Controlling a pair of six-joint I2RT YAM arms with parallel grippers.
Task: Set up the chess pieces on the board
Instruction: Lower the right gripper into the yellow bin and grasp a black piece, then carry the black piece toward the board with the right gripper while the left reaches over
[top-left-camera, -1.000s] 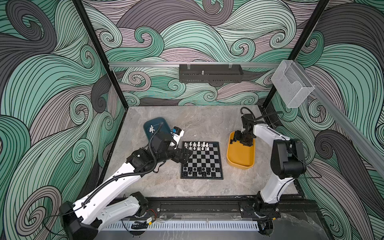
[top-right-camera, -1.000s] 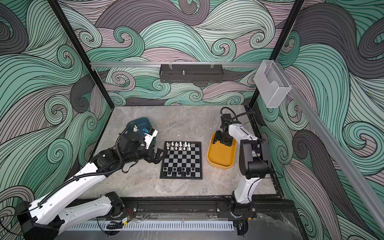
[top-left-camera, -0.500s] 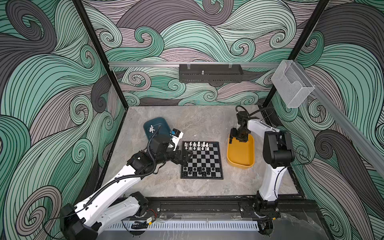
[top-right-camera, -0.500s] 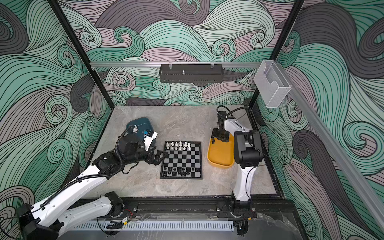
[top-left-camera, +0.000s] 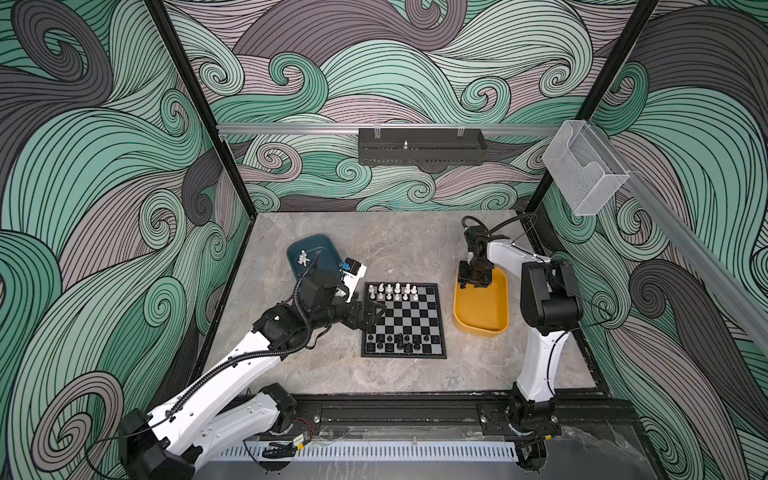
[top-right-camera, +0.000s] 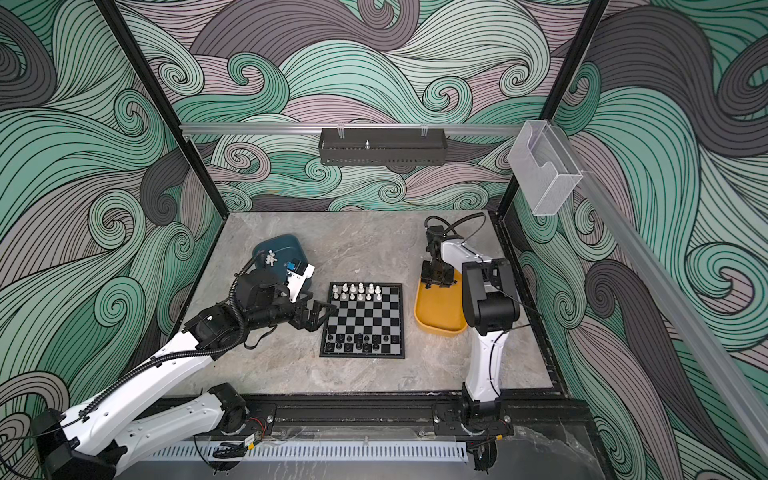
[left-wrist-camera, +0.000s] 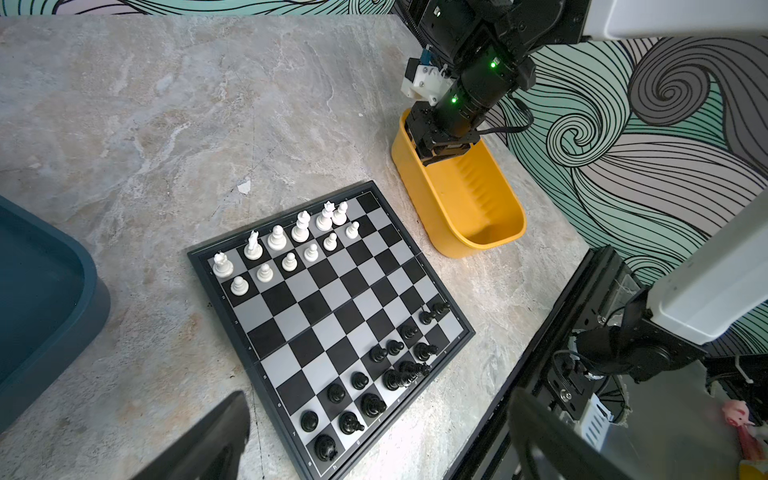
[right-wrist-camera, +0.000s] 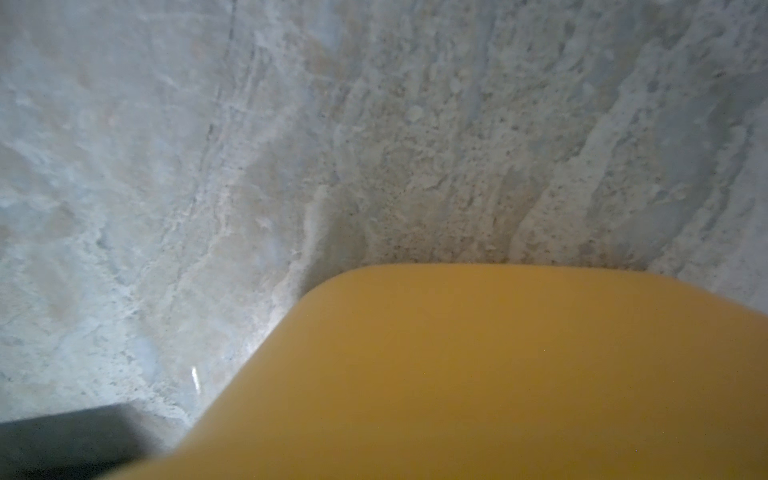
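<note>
Showing gaps in both end rows, the board (top-left-camera: 405, 320) needs more chess pieces (top-left-camera: 392, 291); left gripper (top-left-camera: 374, 313) gapes empty, right gripper (left-wrist-camera: 438, 156) dips into the yellow tray (left-wrist-camera: 478, 245), grip unreadable.

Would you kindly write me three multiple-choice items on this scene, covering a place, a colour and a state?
1. Where is the right tool?
A. raised high above everything
B. down in the yellow tray
C. parked at its base

2. What colour are the pieces on the board's far rows?
A. black
B. white
C. red

3. How is the left tool?
A. open, empty
B. shut on a pawn
C. shut on nothing

1 B: its black body dips inside the tray's rim.
2 B: white pieces fill those rows.
3 A: its jaws stand apart with nothing between.
</note>
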